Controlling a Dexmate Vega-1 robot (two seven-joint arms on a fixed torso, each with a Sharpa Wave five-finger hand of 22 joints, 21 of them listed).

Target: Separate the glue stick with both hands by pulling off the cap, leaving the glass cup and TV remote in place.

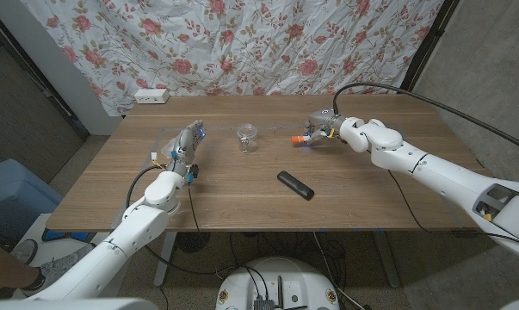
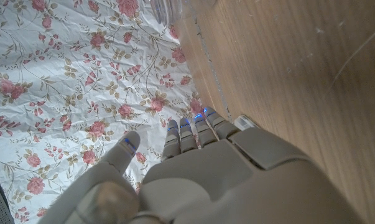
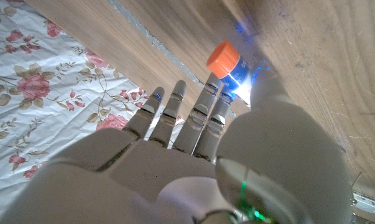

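The glue stick [image 1: 299, 139], with a blue body [image 3: 240, 78] and an orange cap [image 3: 223, 57], lies on the wooden table [image 1: 242, 202] at the back, right of centre. My right hand [image 1: 321, 127] is at it: the thumb [image 3: 268, 118] is against the body and the fingers [image 3: 175, 112] reach out straight beside it. The grip is closed. The glass cup [image 1: 247, 138] stands left of the stick. The black TV remote [image 1: 294, 184] lies nearer the front. On the table's left, my left hand [image 1: 188, 148] holds nothing, fingers [image 2: 193, 130] straight.
A white power strip [image 1: 151, 96] sits at the table's back left corner. A floral cloth [image 1: 242, 43] hangs behind the table. A blue bin [image 1: 9, 198] stands on the floor to the left.
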